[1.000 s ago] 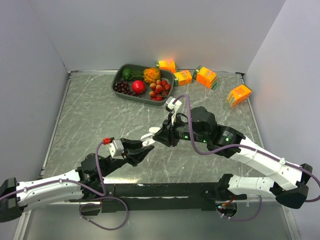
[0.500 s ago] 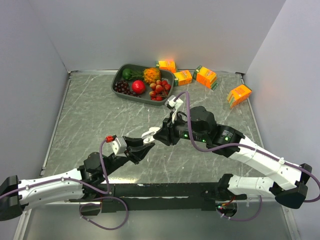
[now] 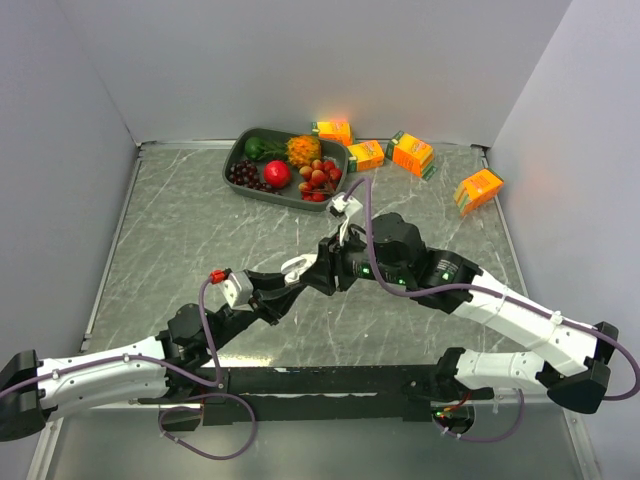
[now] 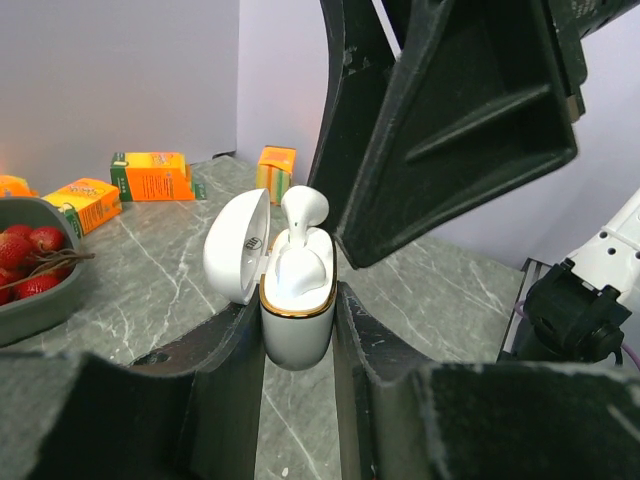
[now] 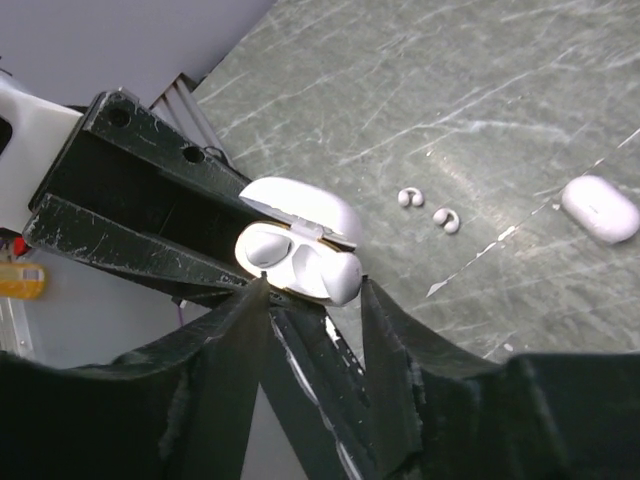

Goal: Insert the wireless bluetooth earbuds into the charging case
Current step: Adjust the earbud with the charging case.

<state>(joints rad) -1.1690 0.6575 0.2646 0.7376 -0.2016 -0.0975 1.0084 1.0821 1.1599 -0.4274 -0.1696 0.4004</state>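
Note:
My left gripper (image 4: 298, 330) is shut on the white charging case (image 4: 296, 322), which has a gold rim and an open lid (image 4: 237, 246). A stemmed earbud (image 4: 302, 213) stands up out of the case, only partly sunk in. In the right wrist view one earbud (image 5: 262, 246) lies seated in the case (image 5: 300, 228). The other earbud (image 5: 336, 276) sits between the spread fingers of my right gripper (image 5: 315, 286), which is open. Two bean-like earbuds (image 5: 411, 197) (image 5: 447, 220) lie loose on the table. From above, both grippers meet at the case (image 3: 294, 266).
A second white case (image 5: 600, 208), closed, lies on the table right of the loose earbuds. At the back stands a dark tray (image 3: 238, 156) of fruit, with several orange juice boxes (image 3: 412, 153) to its right. Grey walls close in three sides.
My right gripper's jaws have spread apart around the earbud in the case, and that arm has shifted slightly left. The left gripper has edged toward the back with the case.

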